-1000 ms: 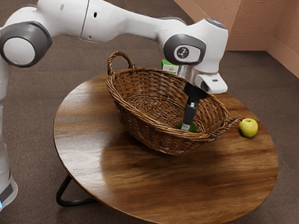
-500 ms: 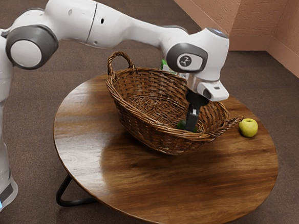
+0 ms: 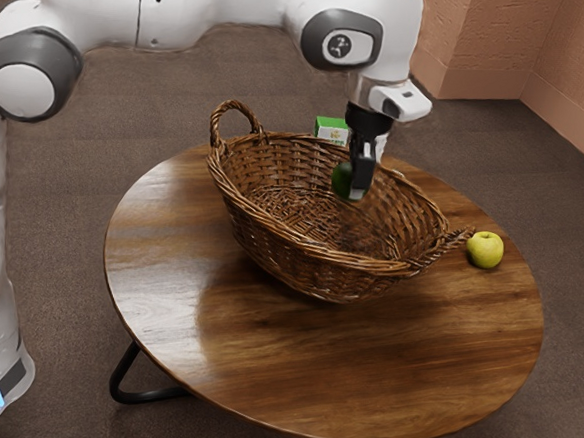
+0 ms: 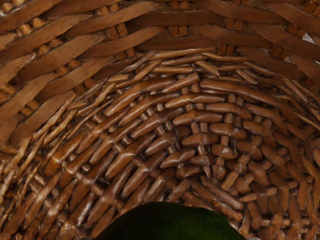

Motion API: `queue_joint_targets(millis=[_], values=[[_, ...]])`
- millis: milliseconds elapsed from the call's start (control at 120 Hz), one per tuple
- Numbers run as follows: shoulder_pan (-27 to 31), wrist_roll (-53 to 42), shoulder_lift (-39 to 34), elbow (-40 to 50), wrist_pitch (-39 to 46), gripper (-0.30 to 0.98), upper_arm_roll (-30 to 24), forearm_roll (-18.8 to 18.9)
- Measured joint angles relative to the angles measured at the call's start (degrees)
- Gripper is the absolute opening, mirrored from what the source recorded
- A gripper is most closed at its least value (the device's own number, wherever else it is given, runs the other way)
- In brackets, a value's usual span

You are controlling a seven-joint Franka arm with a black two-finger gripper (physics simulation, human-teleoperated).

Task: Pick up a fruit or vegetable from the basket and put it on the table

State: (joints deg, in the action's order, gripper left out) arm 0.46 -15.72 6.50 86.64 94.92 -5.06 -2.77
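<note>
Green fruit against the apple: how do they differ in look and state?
The green fruit is dark green; the apple is yellow-green. The green fruit hangs in the gripper over the basket's bottom; the apple rests on the table. Both look rounded.

1. Soft, moderate light fills the exterior view; pale glare washes the round, glossy brown wooden table point(image 3: 147, 271) toward that view's left.
2. A soft-edged shadow darkens its surface beside the oval brown wicker basket point(image 3: 297, 256).
3. In the wrist view, small pale highlights glint along the weave, while the rounded dark green fruit or vegetable point(image 4: 170, 223) sinks almost to black.
</note>
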Motion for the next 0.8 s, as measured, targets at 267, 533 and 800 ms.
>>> queue_joint_targets(millis=[267, 533, 800], values=[[1.6, 2.0, -9.4, 1.5, -9.9, 0.30, 13.0, 1.9], [1.0, 4.3, -20.9, 13.5, -14.9, 0.29, 22.7, 5.5], [2.3, 7.2, -27.4, 22.6, -16.0, 0.30, 23.1, 7.1]])
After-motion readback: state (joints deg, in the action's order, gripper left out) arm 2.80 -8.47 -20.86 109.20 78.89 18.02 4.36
